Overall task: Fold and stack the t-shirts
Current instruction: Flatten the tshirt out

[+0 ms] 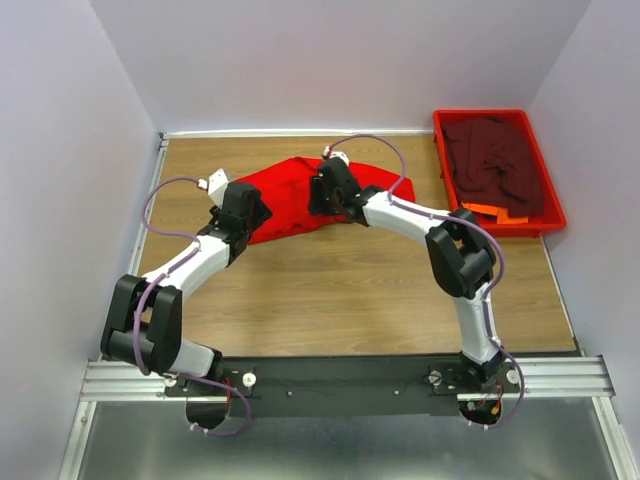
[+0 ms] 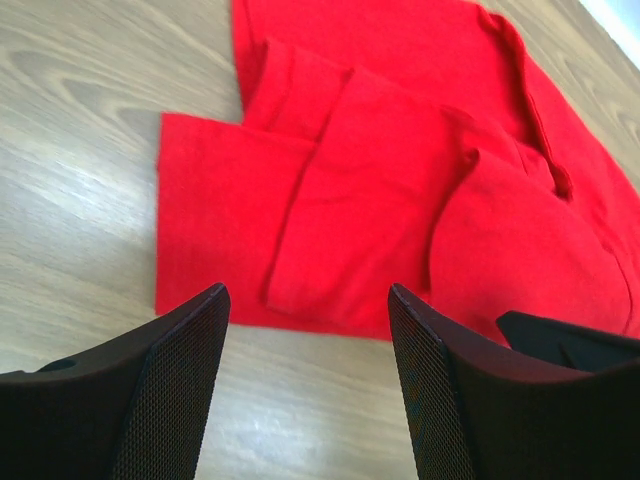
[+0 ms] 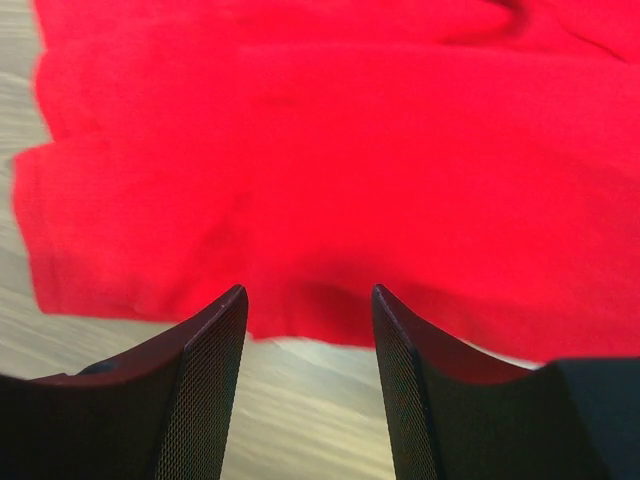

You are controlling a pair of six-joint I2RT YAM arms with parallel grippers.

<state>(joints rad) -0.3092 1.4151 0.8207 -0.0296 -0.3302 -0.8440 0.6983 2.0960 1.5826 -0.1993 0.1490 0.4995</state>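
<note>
Risk check: sloppy pinch, skewed fold

Bright red t-shirt [image 1: 292,200] lies back-centre on table [image 1: 350,290], part folded, w/ a sleeve and side panel turned in and layers overlapping unevenly. Dark maroon t-shirt [image 1: 495,160] sits crumpled in tray [image 1: 482,114] at far right, well apart. L gripper [image 2: 308,295] hovers at the shirt's left near edge, jaws wide apart, nothing btwn them. R gripper [image 3: 308,290] is just above the near hem further right, jaws also apart and empty. R wrist view is blurry, so its height over the cloth is unclear.

What could go wrong, imo:
- Pinch takes top layer only, since the edge is several layers thick in places; fold would peel open on lift.
- L and R bite at unequal depth; cloth skews and fold line goes diagonal.
- Fingers close too shallow and get air, or too deep and scrape the wood.
- Both arms crowd one shirt; crossing paths could bump wrists.
- Loose far part may drag and undo the tucked sleeve.
</note>
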